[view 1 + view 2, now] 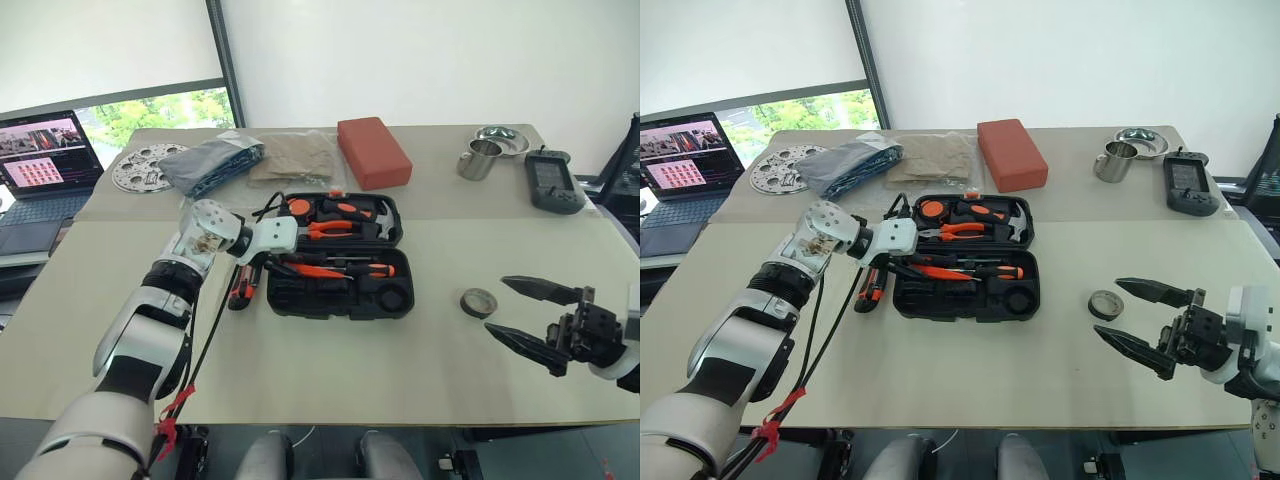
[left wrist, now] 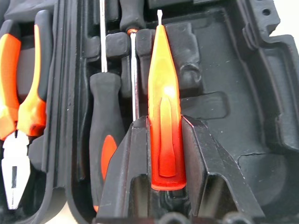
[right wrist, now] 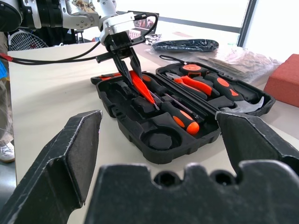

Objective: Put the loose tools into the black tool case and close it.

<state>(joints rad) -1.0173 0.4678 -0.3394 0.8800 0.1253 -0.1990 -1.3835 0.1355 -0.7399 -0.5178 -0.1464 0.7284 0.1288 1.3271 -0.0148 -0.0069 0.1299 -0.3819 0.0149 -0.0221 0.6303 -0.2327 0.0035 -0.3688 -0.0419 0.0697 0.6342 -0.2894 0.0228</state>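
The black tool case [image 1: 310,298] lies open mid-table, with pliers [image 1: 330,228] in its lid and two screwdrivers [image 1: 345,268] in its front half. My left gripper [image 2: 166,154] is shut on the slim all-orange tool [image 2: 163,93], tip slanting down over the front half's left slots beside a screwdriver [image 2: 106,135]. On the table just left of the case lies the black-and-orange utility knife [image 1: 238,285]. To the case's right sits the small grey roll [image 1: 478,301]. Right beside it, my right gripper [image 1: 497,306] stands open and empty, fingers pointing toward the case.
A red block [image 1: 372,151], plastic-wrapped bundles [image 1: 215,160] and a perforated disc [image 1: 145,165] lie behind the case. A steel mug [image 1: 480,159], a bowl [image 1: 502,138] and a black-grey handheld device [image 1: 553,182] are at the back right. A laptop [image 1: 40,160] stands off the table's left.
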